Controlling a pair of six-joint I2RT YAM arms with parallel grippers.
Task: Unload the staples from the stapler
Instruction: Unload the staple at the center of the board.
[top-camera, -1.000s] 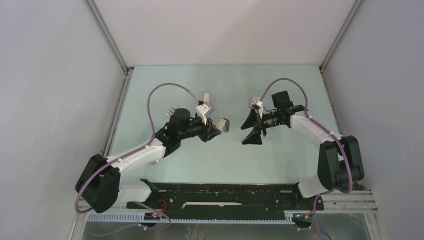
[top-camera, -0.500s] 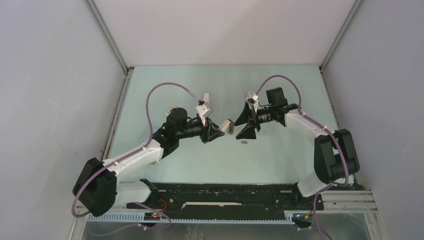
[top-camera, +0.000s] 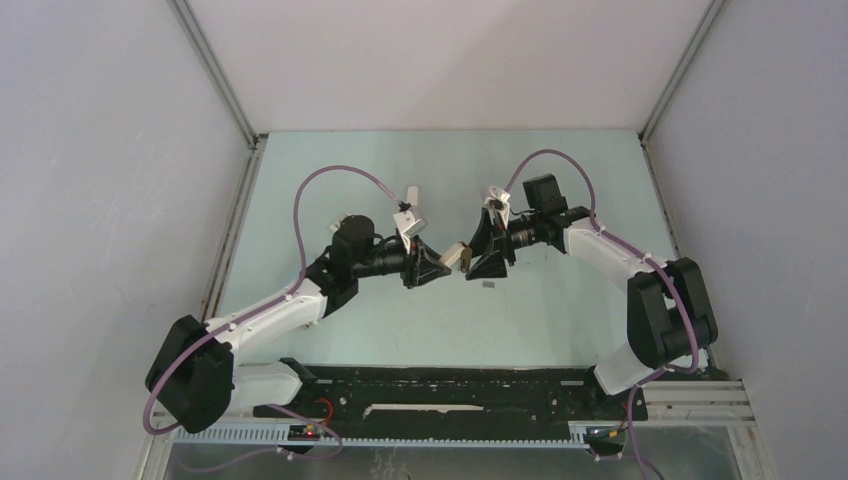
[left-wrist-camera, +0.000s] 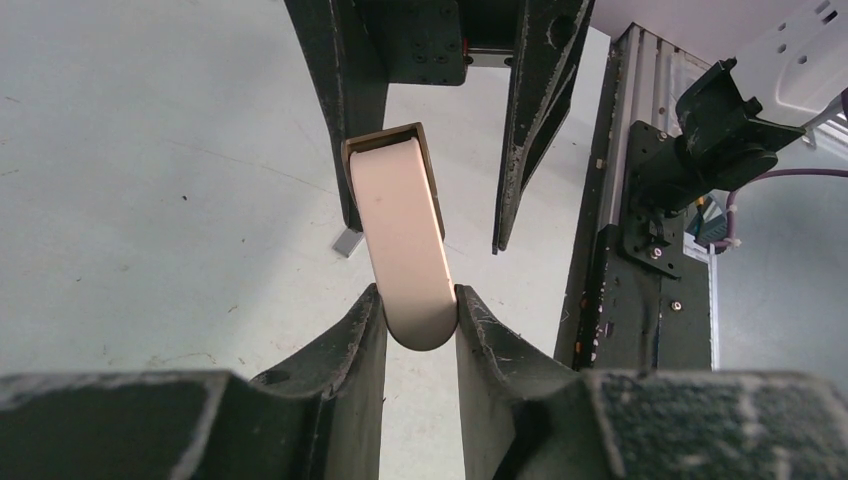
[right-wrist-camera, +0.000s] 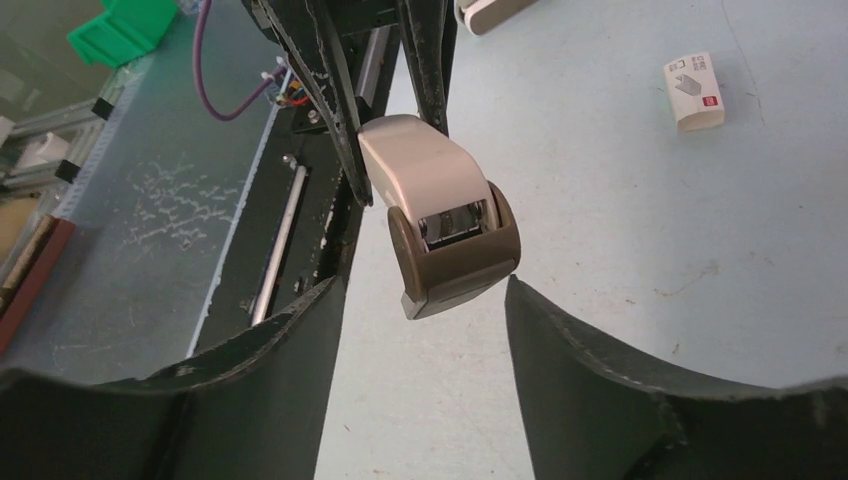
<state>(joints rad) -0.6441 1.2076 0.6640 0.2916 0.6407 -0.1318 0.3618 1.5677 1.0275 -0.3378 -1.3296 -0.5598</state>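
Left hand (left-wrist-camera: 418, 300) is narrowed onto a small grey-beige stapler (left-wrist-camera: 400, 230), its two black fingers pinching the rounded end from either side. The stapler is held clear above the pale blue-green worktop (top-camera: 350, 170) and points away from the left hand toward the right one. Seen from above, the two hands meet near the middle of the worktop, the left hand (top-camera: 440, 262) on the left, the stapler (top-camera: 457, 253) between them and the right hand (top-camera: 472, 255) just to its right.

The right hand (right-wrist-camera: 418, 290) stands wide. Its fingers flank the stapler's free end, and the right wrist view shows a gap on each side, so they do not grip it. That same view looks at the stapler (right-wrist-camera: 440, 200) end-on: a smooth grey upper shell, a darker brown cap round the end and a small metal opening set into it. From the left wrist the upper shell shows as a pale, plain surface.

A tiny short grey strip (top-camera: 487, 285), which looks like staples, lies flat on the worktop just near of the right hand, below the stapler and apart from it. In the left wrist view this strip (left-wrist-camera: 345, 242) sits partly behind one right finger.

A small white printed cardboard box (right-wrist-camera: 694, 92) lies on the worktop well away from the hands.
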